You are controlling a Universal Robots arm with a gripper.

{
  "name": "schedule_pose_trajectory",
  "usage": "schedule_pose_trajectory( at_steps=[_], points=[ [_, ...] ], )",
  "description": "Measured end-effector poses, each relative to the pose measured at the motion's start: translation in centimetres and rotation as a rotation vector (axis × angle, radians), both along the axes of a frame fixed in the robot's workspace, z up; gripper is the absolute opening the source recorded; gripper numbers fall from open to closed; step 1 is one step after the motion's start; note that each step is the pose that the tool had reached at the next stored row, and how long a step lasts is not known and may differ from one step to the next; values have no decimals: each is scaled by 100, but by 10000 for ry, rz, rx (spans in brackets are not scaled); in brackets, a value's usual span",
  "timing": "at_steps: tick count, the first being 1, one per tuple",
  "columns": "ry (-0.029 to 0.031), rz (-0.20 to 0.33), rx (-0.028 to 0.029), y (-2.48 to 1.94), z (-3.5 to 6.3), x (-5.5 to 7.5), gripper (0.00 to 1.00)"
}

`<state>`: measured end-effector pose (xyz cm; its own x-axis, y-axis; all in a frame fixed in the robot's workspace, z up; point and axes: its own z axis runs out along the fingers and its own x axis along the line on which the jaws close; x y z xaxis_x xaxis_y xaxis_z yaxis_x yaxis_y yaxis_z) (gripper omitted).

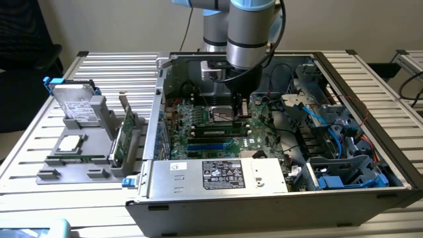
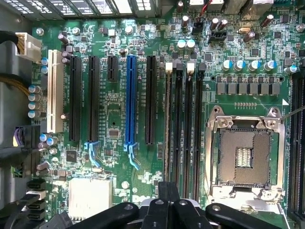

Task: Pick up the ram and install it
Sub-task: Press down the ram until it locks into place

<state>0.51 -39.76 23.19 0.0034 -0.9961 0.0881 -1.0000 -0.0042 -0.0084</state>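
Gripper (image 1: 242,105) is down inside the open computer case (image 1: 343,89), directly over the motherboard (image 1: 205,116). Its jaws are pressed together; no object can be made out between them.

In the wrist view, the black gripper (image 2: 167,202) sits at the near ends of the memory slots (image 2: 183,129), beside the open, empty processor socket (image 2: 245,155). One slot appears to hold a thin green strip on edge; I cannot confirm from this view that it is a seated module.

In the exterior view, the ram (image 1: 76,158) lies flat in the grey parts holder (image 1: 86,171) on the slatted table (image 1: 26,163), outside the case. From the gripper it lies at about 8 o'clock, well apart, with the case wall between. Its long axis runs from 9 to 3 o'clock. A square silver processor (image 1: 69,144) sits just beyond it, and a green expansion card (image 1: 126,134) stands upright at its 2 o'clock.

Judgement: the ram in the holder is not picked up.
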Motion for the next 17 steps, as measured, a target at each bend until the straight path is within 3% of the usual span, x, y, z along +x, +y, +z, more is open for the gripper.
schedule_pose_trajectory(
  at_steps=[14,17],
  points=[
    [1,0,-23,0,-68,5,11],
    [-1,-1,-22,1,16,-9,11]
  ],
)
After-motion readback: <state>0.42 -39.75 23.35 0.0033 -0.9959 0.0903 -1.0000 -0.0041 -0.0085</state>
